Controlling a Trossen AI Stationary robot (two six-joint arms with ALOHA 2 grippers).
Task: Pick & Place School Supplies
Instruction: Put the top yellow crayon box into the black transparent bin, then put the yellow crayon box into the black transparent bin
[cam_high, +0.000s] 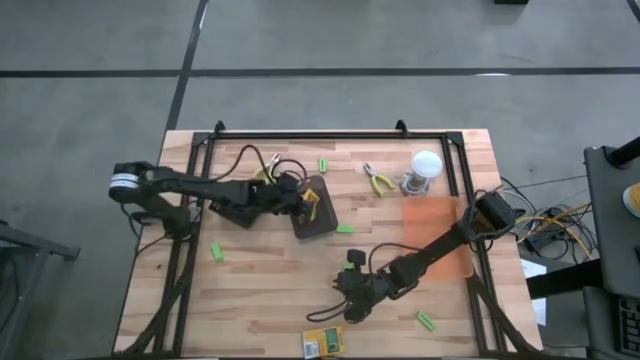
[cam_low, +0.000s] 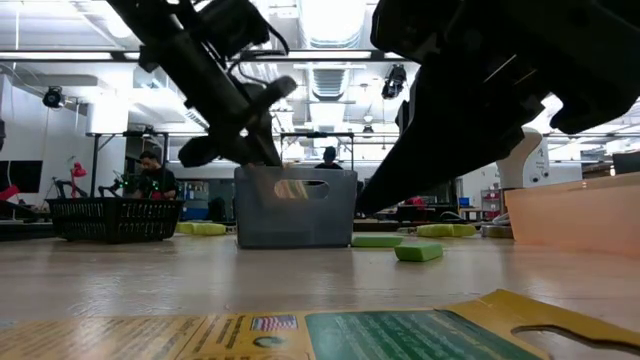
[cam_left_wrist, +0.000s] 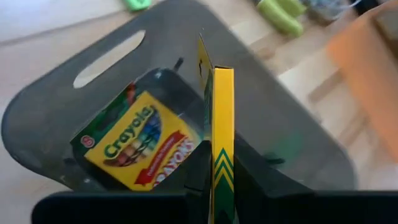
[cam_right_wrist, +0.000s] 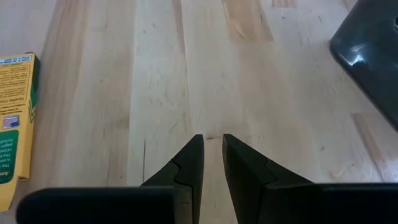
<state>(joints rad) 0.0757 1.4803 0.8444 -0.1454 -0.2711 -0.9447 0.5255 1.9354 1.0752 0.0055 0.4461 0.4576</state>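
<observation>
Left gripper (cam_left_wrist: 214, 186) holds crayon box (cam_left_wrist: 222, 118) over tray (cam_left_wrist: 74, 112).

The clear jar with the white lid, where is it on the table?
In the high view the jar stands near the table's far edge on the right side, just right of the pliers and above the orange sheet.

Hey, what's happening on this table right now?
The left gripper is shut on a crayon box, holding it on edge over the dark grey tray, where another crayon box already lies. The right gripper hangs shut and empty over bare wood near a third crayon box.
</observation>
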